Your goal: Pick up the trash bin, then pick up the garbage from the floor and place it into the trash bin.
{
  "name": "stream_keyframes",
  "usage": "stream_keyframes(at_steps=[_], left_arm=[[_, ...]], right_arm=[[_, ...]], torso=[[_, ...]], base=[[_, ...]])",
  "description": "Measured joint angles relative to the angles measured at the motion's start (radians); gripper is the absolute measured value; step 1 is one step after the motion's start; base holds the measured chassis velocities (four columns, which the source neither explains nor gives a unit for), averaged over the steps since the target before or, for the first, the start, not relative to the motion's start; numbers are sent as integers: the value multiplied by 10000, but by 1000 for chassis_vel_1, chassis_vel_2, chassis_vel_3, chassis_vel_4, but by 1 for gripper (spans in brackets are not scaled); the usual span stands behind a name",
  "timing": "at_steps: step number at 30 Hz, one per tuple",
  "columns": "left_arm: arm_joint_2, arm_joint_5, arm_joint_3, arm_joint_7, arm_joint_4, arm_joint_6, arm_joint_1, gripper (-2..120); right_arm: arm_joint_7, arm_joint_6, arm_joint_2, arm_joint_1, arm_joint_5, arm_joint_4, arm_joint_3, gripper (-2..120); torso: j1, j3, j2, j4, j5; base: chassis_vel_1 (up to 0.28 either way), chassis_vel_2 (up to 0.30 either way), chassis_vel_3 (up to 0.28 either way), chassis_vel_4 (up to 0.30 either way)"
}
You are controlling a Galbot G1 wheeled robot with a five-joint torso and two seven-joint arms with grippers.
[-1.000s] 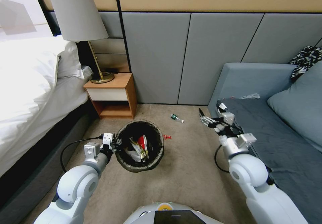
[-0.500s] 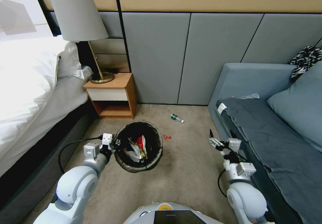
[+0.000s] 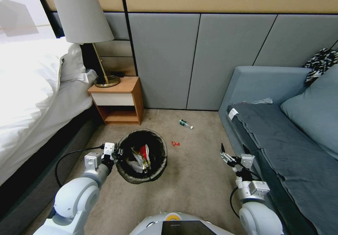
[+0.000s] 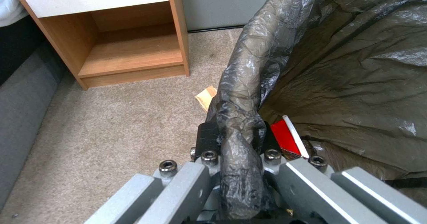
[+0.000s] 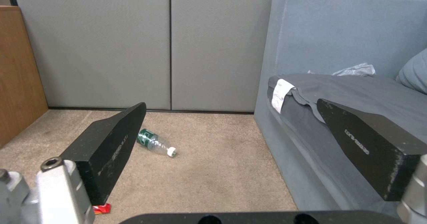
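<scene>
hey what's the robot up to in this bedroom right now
It is clearing litter off the floor into a trash bin. The left gripper is clamped on the bin's bag-covered rim, and wrappers already lie inside. The right gripper hangs open and empty beside the sofa. A small green bottle and a red packet lie on the carpet between the bin and the sofa.

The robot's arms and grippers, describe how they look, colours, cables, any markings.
Both arms have glossy white rounded shells ending in silver-grey metal wrist blocks. A black cable loops from each wrist. The right gripper has flat, tapering matte-black fingers with small pale lettering on their sides. The left gripper has short black fingers on grey metal links with dark hex-socket screws.
</scene>
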Motion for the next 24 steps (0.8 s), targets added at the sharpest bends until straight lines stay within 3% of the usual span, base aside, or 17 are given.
stream_keyframes(at_steps=[12, 24], left_arm=[[-19, 38, 0, 10, 19, 0, -6, 1], [-21, 43, 55, -4, 50, 0, -20, 1]], right_arm=[[12, -127, -36, 35, 107, -43, -5, 100], [17, -158, -26, 138, 116, -121, -109, 100]], torso=[[0, 0, 0, 0, 0], [0, 1, 0, 1, 1]], base=[[0, 0, 0, 0], [-104, 87, 98, -94]])
